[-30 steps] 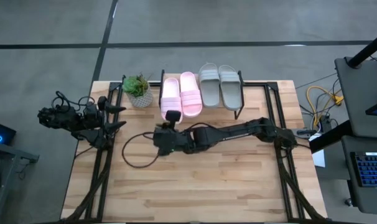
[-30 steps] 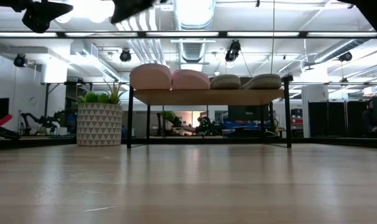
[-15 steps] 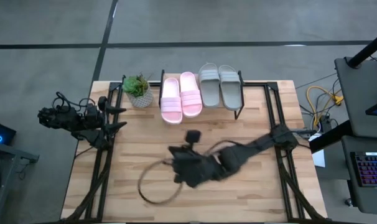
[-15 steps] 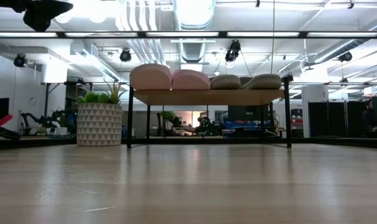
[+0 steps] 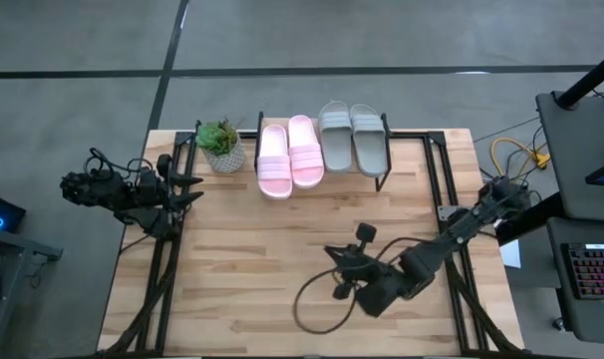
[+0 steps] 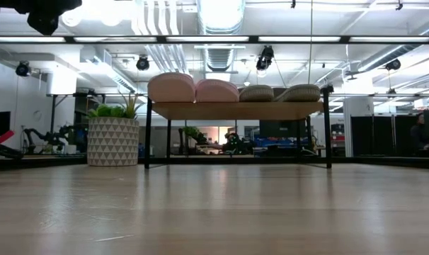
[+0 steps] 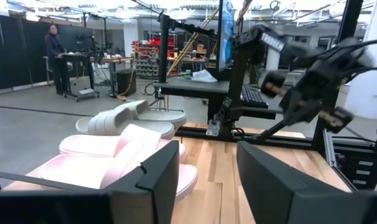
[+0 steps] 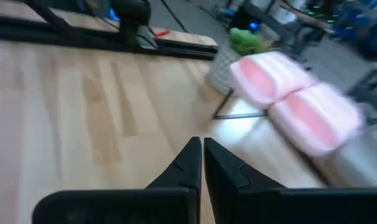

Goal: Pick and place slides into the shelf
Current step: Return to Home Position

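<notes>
Four slides [image 5: 304, 150] sit on the shelf [image 6: 236, 110] at the desk's [image 5: 232, 259] 12 o'clock. Right claw [image 8: 201, 146], pressed together near 5 o'clock, should retreat high. Left claw [image 7: 207, 149], apart, waits at 9 o'clock.

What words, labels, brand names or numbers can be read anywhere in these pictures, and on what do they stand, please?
No text can be read in any view.
pink slides and grey slides: plain straps, no brand showing.
plant pot: a triangle pattern only, no words.
keyboard beside the table: keys too small to read.
Room behind, in the low and left wrist views: any signs are too small or blurred.
</notes>
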Controlling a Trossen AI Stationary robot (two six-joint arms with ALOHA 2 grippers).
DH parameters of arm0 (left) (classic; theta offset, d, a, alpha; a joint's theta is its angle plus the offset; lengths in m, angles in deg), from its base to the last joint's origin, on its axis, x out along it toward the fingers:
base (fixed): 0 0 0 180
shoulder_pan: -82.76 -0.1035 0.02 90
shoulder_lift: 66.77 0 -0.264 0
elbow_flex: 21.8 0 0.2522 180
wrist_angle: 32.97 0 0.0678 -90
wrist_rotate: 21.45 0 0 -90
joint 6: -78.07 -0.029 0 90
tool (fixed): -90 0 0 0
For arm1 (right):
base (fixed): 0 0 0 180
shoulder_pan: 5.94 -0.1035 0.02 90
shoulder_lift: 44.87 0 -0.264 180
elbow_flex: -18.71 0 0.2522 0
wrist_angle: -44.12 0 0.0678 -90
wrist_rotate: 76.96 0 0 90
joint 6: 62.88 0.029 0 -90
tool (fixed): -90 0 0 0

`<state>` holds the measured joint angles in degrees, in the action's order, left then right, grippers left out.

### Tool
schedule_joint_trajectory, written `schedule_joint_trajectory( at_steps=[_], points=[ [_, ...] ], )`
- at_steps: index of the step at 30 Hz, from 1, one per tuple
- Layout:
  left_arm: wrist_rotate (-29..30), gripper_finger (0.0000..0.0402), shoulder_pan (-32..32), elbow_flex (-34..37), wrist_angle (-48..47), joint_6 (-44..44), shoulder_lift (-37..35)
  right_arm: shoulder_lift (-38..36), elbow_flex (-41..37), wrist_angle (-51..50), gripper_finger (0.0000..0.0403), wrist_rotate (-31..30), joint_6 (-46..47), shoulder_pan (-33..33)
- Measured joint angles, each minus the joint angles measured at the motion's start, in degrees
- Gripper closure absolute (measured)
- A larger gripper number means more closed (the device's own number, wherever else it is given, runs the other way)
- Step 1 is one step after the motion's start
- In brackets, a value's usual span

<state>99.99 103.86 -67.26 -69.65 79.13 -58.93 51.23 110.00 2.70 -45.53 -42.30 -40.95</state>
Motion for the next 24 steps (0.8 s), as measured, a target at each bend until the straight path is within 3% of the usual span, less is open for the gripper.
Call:
schedule_joint_trajectory(
  at_steps=[5, 9, 11, 16, 20, 24],
  points=[
    [0.04, 0.0272, 0.00, -0.01, 0.18, -0.02, -0.04, -7.14, -21.75, 31.77, 0.0395, 11.12, -9.15, 5.40],
    [0.07, 0.0274, 0.00, 0.00, 0.26, -0.02, -0.04, -9.96, -34.38, 56.85, 0.0395, 28.02, -18.77, 14.21],
    [0.09, 0.0274, 0.00, -0.02, 0.26, -0.10, -0.07, -10.03, -37.57, 64.06, 0.0395, 35.67, -21.78, 19.34],
    [0.44, 0.0275, 0.00, -0.02, 0.31, -3.74, -0.07, -11.85, -38.60, 65.70, 0.0395, 47.67, -28.18, 32.57],
    [0.61, 0.0275, 0.00, -0.02, 2.03, -8.44, -0.07, -18.85, -39.35, 64.39, 0.0395, 56.65, -30.74, 41.84],
    [1.62, 0.0275, 0.00, -0.02, 3.49, -11.61, -0.09, -29.95, -43.52, 57.15, 0.0395, 58.38, -31.52, 47.56]
  ],
)
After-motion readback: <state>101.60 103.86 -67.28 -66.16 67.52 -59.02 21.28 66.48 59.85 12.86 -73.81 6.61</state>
